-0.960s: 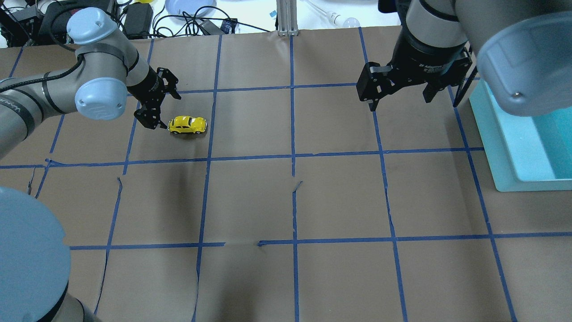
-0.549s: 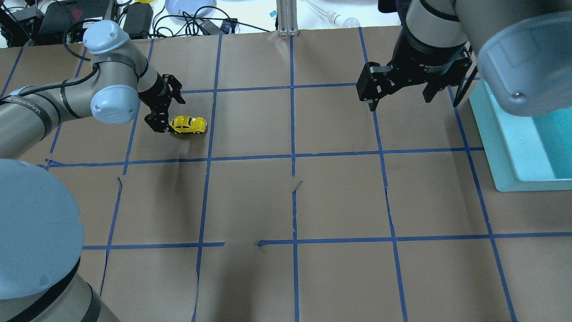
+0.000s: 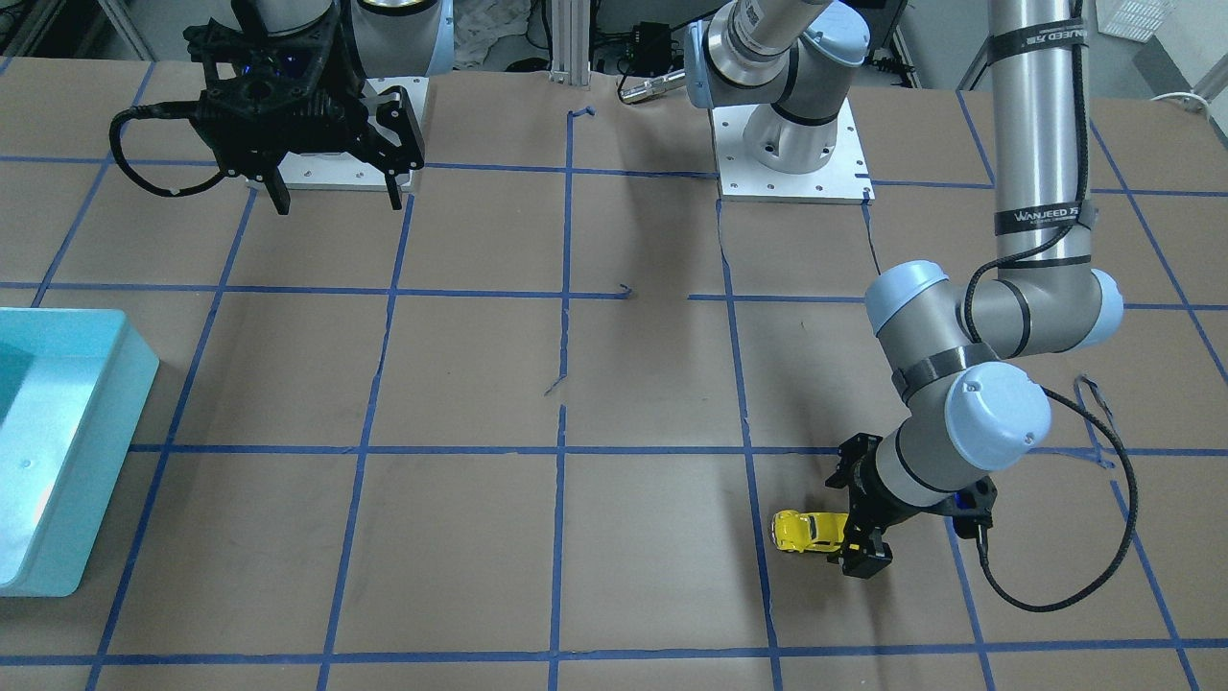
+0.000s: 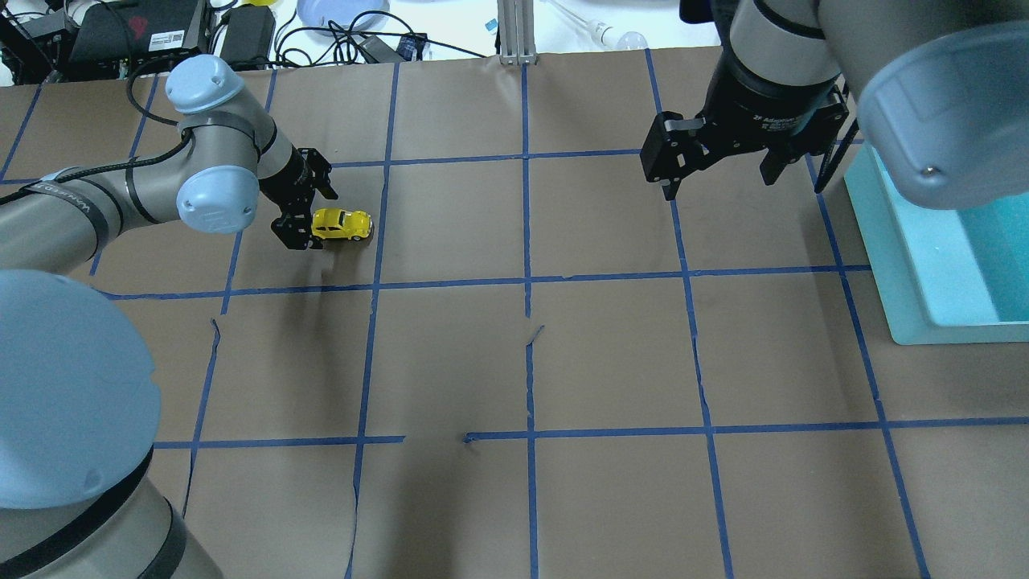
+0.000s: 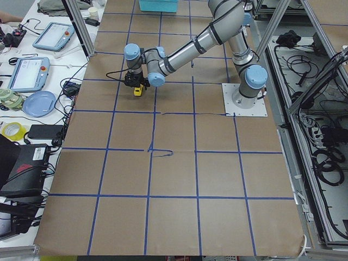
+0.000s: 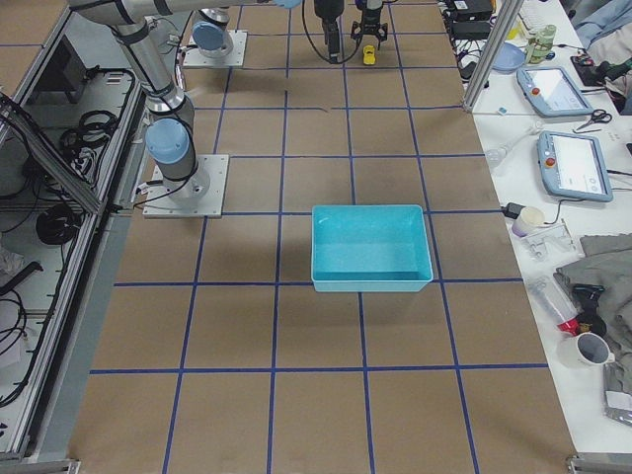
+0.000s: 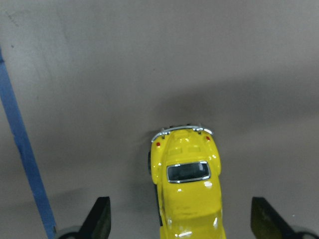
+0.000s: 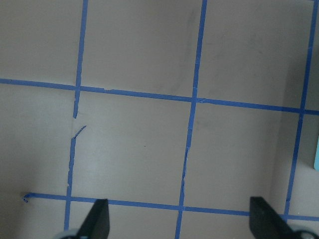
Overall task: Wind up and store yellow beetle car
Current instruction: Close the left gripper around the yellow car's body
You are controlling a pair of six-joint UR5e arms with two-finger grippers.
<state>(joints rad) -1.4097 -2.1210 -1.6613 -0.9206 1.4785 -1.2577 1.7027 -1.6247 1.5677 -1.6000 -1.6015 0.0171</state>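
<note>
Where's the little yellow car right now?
In the overhead view, the yellow beetle car sits on the left side of the table, one end between the fingers of the open left tool, far from the teal bin on the right.

Both arms are silver-grey tubes joined by rounded housings, each closed with a pale blue cap [image 3: 998,416]. On the left arm [image 3: 1041,144], a black band [image 3: 1041,219] printed "WANJEED" in white sits just above the caps. A thin black cable [image 3: 1046,607] hangs in a loose loop below them. The left hand [image 3: 852,513] is black and angular. The right arm [image 4: 776,36] carries a black collar [image 4: 778,121] lettered "2F Adaptive" in white. The right hand [image 3: 338,204] is black and ribbed, with two fingers and a cable of its own. One large cap shows a single small screw [image 4: 930,170]. Each arm stands on a square white plate [image 3: 835,173] with screws along its edges.
</note>
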